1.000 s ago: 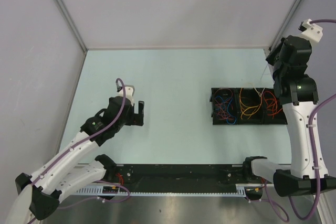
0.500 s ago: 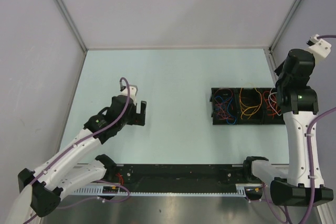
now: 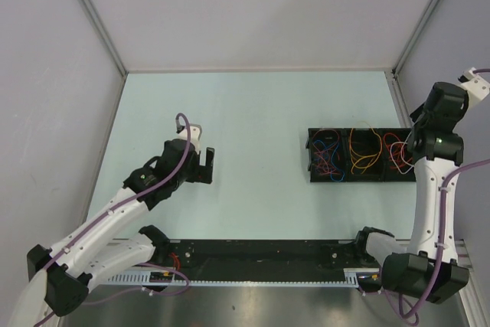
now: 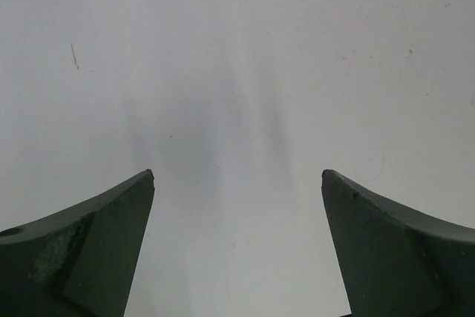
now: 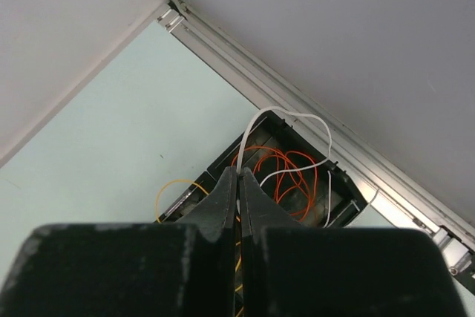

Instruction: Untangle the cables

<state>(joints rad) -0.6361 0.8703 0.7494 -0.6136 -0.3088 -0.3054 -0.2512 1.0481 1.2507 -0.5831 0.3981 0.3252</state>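
A black three-compartment tray (image 3: 313, 176) holds the cables: blue and red ones (image 3: 328, 155) on the left, orange ones (image 3: 361, 152) in the middle, red ones (image 3: 393, 149) on the right. My right gripper (image 5: 239, 173) is shut on a thin pale cable (image 5: 295, 114), held above the tray's right end. The cable arcs from the fingertips down into the compartment with the red cables (image 5: 286, 172). In the top view the right wrist (image 3: 442, 122) hides the jaws. My left gripper (image 3: 204, 165) is open and empty over bare table, far left of the tray; its fingertips (image 4: 141, 187) stand wide apart.
The tray sits at the right middle of the pale green table (image 3: 253, 112). Grey walls and a metal rail (image 5: 312, 109) close the far and right sides. A black rail (image 3: 260, 254) runs along the near edge between the arm bases.
My right arm has swung right and outward past the tray's right end, lowering the pale cable. My left arm has barely shifted.
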